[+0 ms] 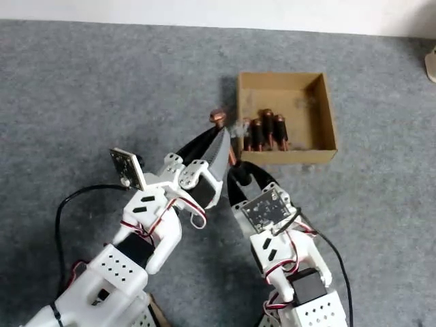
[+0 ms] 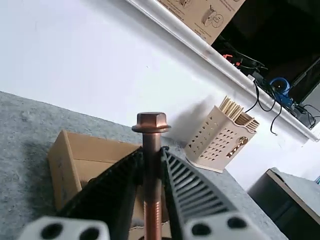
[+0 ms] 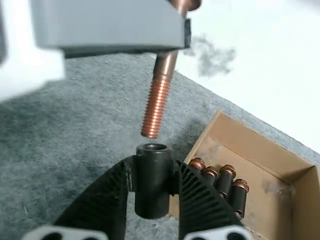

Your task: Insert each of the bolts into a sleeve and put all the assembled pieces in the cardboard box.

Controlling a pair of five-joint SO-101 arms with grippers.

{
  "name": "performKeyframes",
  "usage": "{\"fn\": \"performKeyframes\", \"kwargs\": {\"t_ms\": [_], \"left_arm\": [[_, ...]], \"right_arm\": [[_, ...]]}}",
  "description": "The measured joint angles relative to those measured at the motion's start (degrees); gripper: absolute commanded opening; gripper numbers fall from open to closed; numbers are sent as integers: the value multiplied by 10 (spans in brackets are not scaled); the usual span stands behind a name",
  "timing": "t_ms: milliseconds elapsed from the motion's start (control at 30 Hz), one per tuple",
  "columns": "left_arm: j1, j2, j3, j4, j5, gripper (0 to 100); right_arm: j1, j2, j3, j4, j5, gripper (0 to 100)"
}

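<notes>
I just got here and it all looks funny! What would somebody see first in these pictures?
First comes the shiny copper bolt, pinched upright in the left gripper. Its threaded tip hangs right over the hole of the black sleeve that the right gripper holds. Just beyond them sits the cardboard box, with four finished pieces side by side inside.

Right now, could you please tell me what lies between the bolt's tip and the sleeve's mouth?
Nothing: in the right wrist view the bolt tip hangs just above the sleeve mouth, with a bare gap between them and grey carpet behind.
</notes>
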State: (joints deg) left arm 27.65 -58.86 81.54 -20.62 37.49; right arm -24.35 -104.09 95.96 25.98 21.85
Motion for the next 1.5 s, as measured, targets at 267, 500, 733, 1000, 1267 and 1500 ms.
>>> {"fn": "performKeyframes", "kwargs": {"t_ms": [267,500,733,1000,1267,1500], "left_arm": [[4,-1,18,-4,0,4],[20,19,18,-11,-1,4],[21,124,-18,-35,3,4],[22,127,19,-118,-40,4],[22,98,30,-120,-45,4],[22,97,36,-120,-42,4]], "right_arm": [[0,0,0,0,-62,5],[0,1,0,1,-91,5],[0,2,0,2,-91,5],[-44,1,0,1,-91,5],[-56,0,0,1,-91,5],[-28,1,0,1,-91,5]]}}
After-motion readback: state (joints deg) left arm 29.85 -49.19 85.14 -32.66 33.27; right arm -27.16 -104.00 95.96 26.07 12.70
